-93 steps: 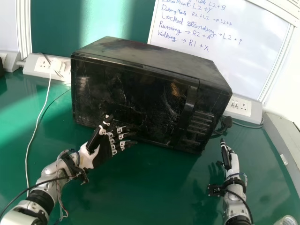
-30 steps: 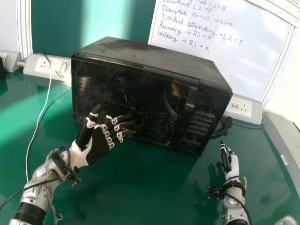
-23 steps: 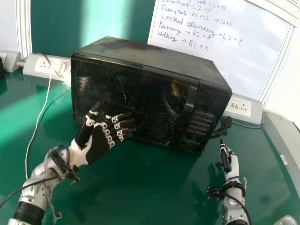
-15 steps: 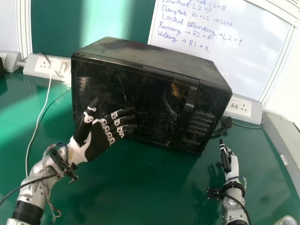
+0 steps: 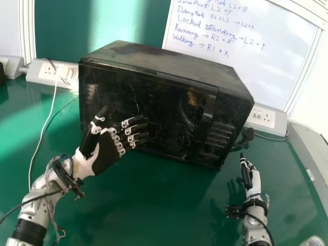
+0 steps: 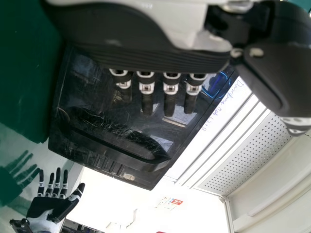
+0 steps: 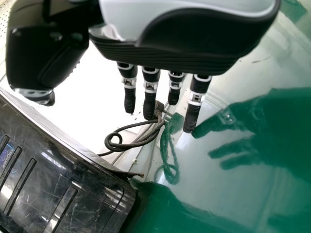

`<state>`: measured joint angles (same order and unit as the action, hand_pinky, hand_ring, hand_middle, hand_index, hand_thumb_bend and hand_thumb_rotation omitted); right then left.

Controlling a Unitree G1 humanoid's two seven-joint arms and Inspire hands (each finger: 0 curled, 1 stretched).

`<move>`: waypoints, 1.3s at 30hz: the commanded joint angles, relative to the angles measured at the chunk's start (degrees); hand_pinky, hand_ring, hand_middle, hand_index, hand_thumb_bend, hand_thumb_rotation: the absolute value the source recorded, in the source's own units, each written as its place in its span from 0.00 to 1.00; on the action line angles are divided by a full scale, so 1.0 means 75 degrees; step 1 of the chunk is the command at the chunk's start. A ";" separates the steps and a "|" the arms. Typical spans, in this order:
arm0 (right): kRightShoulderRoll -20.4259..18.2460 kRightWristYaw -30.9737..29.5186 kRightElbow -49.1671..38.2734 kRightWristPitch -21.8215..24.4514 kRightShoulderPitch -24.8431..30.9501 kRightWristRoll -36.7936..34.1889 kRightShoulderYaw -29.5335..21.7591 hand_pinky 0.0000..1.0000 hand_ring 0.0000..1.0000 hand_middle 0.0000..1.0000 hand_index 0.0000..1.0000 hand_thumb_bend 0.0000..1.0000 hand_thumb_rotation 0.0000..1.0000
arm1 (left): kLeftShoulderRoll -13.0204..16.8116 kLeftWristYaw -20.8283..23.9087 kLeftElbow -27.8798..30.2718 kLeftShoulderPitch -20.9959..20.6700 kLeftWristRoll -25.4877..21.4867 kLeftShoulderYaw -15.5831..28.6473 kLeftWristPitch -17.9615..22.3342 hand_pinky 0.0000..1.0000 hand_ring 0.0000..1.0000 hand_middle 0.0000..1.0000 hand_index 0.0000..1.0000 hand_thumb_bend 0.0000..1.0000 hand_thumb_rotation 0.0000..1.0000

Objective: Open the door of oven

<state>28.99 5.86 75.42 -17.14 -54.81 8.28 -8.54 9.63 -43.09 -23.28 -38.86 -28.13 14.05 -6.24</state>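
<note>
Left hand (image 5: 106, 155), lower left, rose a little, fingers wide; right hand (image 5: 255, 182), lower right, open too. Pushing could slide the oven (image 5: 159, 97).

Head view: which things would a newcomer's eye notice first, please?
The big black oven in the centre, on the green table, with its door shut, would probably catch the eye first. Next comes the robot's left hand, fingers open, before the door's left part. Behind the oven, to the right, a whiteboard carries blue handwriting.
</note>
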 commanded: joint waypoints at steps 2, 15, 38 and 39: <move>-0.0123 -0.0012 0.0149 0.0204 0.0348 0.0019 0.0033 0.80 0.87 0.91 0.91 0.74 0.97 | 0.0059 0.0006 -0.0009 -0.0037 0.0033 -0.0063 0.0161 0.77 0.97 0.99 0.99 0.99 0.85; -0.0136 0.0127 0.0144 0.0160 0.0400 0.0098 0.0155 0.79 0.86 0.89 0.89 0.74 0.93 | 0.0163 -0.0055 -0.0170 -0.0375 0.0033 -0.0177 0.0146 0.74 0.97 1.00 0.99 1.00 0.82; -0.0202 0.0102 0.0150 0.0107 0.0502 -0.0046 0.0010 0.80 0.86 0.89 0.88 0.70 0.86 | 0.0214 -0.0173 -0.1584 -0.1404 0.0216 -0.0222 0.0518 0.74 1.00 1.00 1.00 1.00 0.77; -0.0205 0.0113 0.0150 0.0127 0.0502 -0.0037 0.0019 0.80 0.86 0.88 0.88 0.69 0.85 | 0.0200 -0.0178 -0.1702 -0.1471 0.0237 -0.0229 0.0562 0.75 1.00 1.00 1.00 1.00 0.76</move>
<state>28.55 7.07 75.12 -18.24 -53.68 7.94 -8.51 11.24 -43.83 -34.71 -48.81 -26.90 12.62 -2.80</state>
